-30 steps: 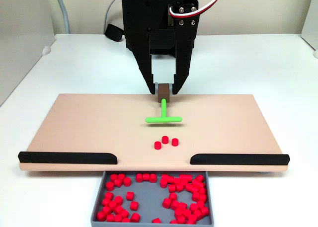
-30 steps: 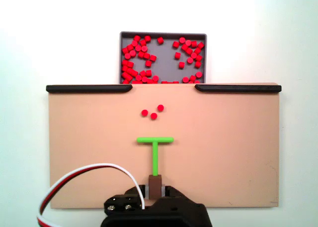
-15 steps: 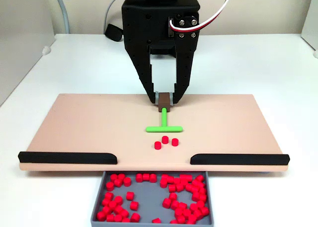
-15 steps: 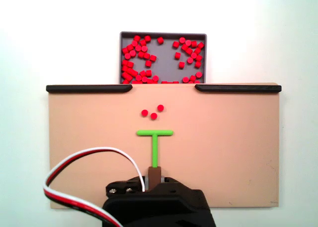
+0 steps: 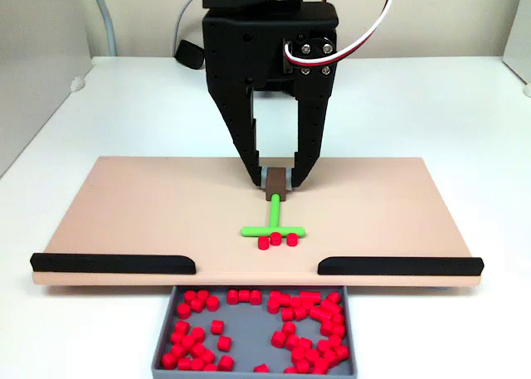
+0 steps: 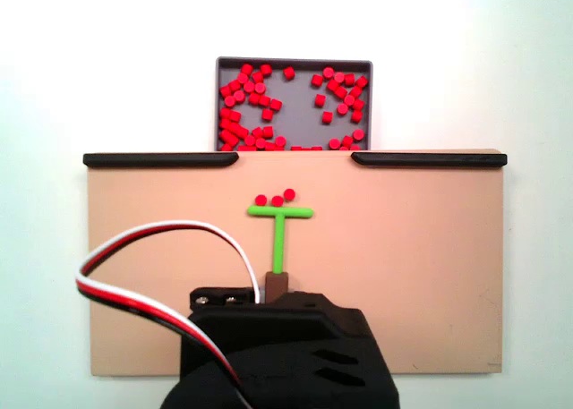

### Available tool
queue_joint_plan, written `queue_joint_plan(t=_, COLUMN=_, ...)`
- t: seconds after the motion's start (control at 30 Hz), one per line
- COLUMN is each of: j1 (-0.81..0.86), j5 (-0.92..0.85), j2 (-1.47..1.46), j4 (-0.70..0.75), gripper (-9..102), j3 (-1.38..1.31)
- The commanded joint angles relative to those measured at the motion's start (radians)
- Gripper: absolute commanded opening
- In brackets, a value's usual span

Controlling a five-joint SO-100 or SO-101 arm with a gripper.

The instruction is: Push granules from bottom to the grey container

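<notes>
Moved forward since half a second ago: green T-shaped pusher [image 5: 274,226] now up against the three loose granules [image 5: 277,240], crossbar touching them; earlier a clear gap lay between. Arm body fills more of the rear fixed view than before.

Tool [image 5: 275,178] clenched on the brown block [image 5: 275,182] at the stem end of the pusher, one black finger [image 5: 249,151] on either side of it. In the other fixed view, tool [image 6: 277,286] mostly hidden under the black arm housing, brown block [image 6: 277,284] just showing at its top edge, pusher [image 6: 279,223] running from it toward the tray.

Three granules [image 6: 275,199] in a rough row just beyond the crossbar, on the tan board [image 5: 133,205], about mid-width, short of the gap between the two black strips [image 5: 113,263].

Grey container [image 5: 259,321] below the board's near edge in the front fixed view, centred on that gap, holding many red granules, thickest along the left and right sides, barer patch in the middle. Same container [image 6: 295,63] at top of the rear view, above the board [image 6: 430,266].

Red, white and black cable [image 6: 152,275] looping off the arm over the board. White worktop [image 5: 431,105] all round.
</notes>
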Motion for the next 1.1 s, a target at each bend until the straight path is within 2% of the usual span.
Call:
queue_joint_plan(t=0.0, j1=-0.006, j5=0.009, j2=-0.044, j4=-0.008, gripper=0, j3=-0.064)
queue_joint_plan(t=0.47, j1=0.012, j5=-0.043, j2=-0.311, j4=0.005, gripper=0, j3=-0.408)
queue_joint_plan(t=0.93, j1=0.048, j5=-0.112, j2=-0.207, j4=0.011, gripper=0, j3=-0.416)
queue_joint_plan(t=1.07, j1=0.06, j5=-0.117, j2=-0.195, j4=0.067, gripper=0, j3=-0.468)
